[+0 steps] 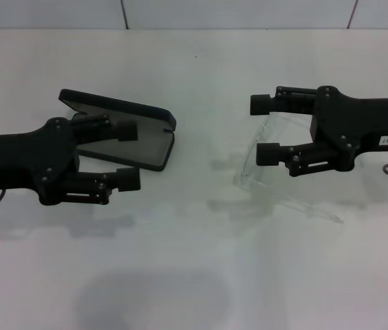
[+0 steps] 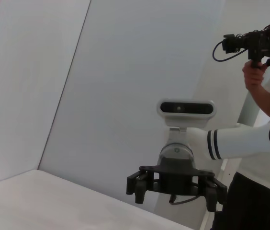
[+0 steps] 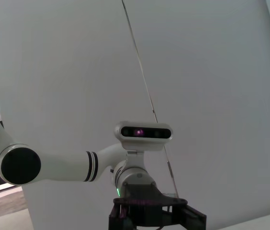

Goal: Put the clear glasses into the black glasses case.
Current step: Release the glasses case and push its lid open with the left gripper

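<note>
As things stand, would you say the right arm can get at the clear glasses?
Probably yes: the right gripper hangs open right over the clear glasses, its fingers well above the lens, with nothing between them on the table.

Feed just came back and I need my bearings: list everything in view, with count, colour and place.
black glasses case: one, black with grey lining, lid open, on the table's left half, partly behind the left hand.
clear glasses: one pair, colourless, on the table's right half, under the right hand, one arm trailing toward the robot.
table: one, white.
person: one, holding a camera rig, seen in the left wrist view beyond the right arm.
left hand: black, open, over the case.
right hand: black, open, fingers well above the glasses.
</note>
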Available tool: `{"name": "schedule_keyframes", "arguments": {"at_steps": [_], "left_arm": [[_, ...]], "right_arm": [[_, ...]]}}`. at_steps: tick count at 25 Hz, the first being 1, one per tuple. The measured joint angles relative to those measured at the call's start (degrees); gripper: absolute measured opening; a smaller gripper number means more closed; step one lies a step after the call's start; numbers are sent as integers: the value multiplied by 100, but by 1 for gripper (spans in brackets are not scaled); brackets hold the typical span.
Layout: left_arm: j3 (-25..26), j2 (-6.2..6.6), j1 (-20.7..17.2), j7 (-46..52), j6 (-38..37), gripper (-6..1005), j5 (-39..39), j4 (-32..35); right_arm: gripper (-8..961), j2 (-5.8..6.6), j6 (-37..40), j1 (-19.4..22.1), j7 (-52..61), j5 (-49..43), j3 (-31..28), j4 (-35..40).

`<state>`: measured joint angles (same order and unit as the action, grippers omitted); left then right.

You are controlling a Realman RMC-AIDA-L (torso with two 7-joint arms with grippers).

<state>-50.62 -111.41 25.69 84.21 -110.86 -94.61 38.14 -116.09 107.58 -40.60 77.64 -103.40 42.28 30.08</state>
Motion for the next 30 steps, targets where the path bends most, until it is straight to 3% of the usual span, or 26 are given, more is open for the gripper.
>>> {"name": "schedule_keyframes", "arguments": {"at_steps": [14,19,22,25,30], "left_arm": [[19,-13,-2,6,21,886,22,-31],[349,24,55,325,35,886,21,54],[659,104,169,801,39,885,21,440],[830,125,285,1347,106,885,-67,1298],[806,48,577,2024,200,884,-742,2854]], "right_arm": [[871,0,-23,65,-40,5,8,-52],[870,19,-470,169,-81,13,7,-49],[870,58,-827,338,-82,22,-75,5],[870,74,-959,552,-83,133,-282,120],[869,120,-859,1135,-82,611,-711,386]]}}
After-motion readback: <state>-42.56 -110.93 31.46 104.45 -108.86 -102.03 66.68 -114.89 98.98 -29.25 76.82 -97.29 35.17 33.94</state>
